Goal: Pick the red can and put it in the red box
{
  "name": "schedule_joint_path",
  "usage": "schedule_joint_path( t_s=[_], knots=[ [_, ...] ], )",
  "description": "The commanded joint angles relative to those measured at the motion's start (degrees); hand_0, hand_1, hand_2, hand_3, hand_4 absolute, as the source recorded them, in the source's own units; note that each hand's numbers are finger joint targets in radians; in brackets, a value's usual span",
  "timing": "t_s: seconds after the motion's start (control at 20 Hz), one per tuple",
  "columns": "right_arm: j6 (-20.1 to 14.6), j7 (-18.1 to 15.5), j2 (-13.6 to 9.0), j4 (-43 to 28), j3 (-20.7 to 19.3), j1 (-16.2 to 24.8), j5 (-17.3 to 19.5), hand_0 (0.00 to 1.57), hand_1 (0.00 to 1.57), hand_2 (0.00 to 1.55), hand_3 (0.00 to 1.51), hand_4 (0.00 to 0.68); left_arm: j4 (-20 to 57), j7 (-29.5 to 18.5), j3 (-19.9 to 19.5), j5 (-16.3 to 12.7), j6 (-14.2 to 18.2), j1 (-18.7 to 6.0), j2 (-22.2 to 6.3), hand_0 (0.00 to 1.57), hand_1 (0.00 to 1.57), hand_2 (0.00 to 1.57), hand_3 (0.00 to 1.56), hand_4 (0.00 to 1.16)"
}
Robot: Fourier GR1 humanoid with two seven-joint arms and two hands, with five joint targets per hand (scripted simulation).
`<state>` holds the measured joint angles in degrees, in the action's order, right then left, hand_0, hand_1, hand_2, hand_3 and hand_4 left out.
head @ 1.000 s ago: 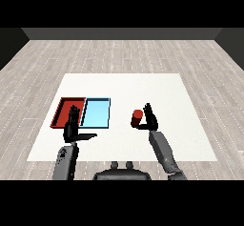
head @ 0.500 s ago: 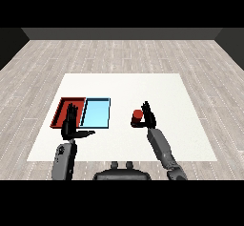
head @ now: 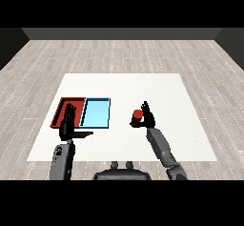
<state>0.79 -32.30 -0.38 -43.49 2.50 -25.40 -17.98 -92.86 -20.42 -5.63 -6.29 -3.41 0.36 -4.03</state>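
red can (head: 137,117) standing on white surface (head: 157,87), touching right robot hand (head: 148,117) | fingers curling round it | left robot hand (head: 68,126) hovering flat-fingered over red tray (head: 59,112) | no writing readable

Two grey forearms, cylindrical, tapering toward the wrist. Each ends in a black hand with slender fingers and a thumb: left hand (head: 67,125), right hand (head: 149,118). Small dark markings on the left forearm; no cables or screws discernible on either limb.

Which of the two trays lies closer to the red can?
The light blue tray: it sits between the red tray and the red can, which stands at the right hand.
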Motion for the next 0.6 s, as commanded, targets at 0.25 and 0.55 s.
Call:
schedule_joint_path(
  t_s=[0.25, 0.55],
  knots=[
    [-3.35, 2.97, 0.38, 2.16, 1.18, -5.01, -1.06, 0.0, 0.0, 0.0, 0.0, 0.0, 3.97, -4.48, -1.41, 0.66, -0.56, 0.59, -0.52, 0.0, 0.0, 0.0, 0.0, 0.0],
    [-1.74, -0.34, 0.38, 7.3, 1.26, -5.8, -0.97, 0.0, 0.0, 0.0, 0.0, 0.0, 0.65, -0.96, -1.56, -1.16, -2.03, 1.25, -1.37, 0.0, 0.0, 0.0, 0.0, 0.0]
  ],
)
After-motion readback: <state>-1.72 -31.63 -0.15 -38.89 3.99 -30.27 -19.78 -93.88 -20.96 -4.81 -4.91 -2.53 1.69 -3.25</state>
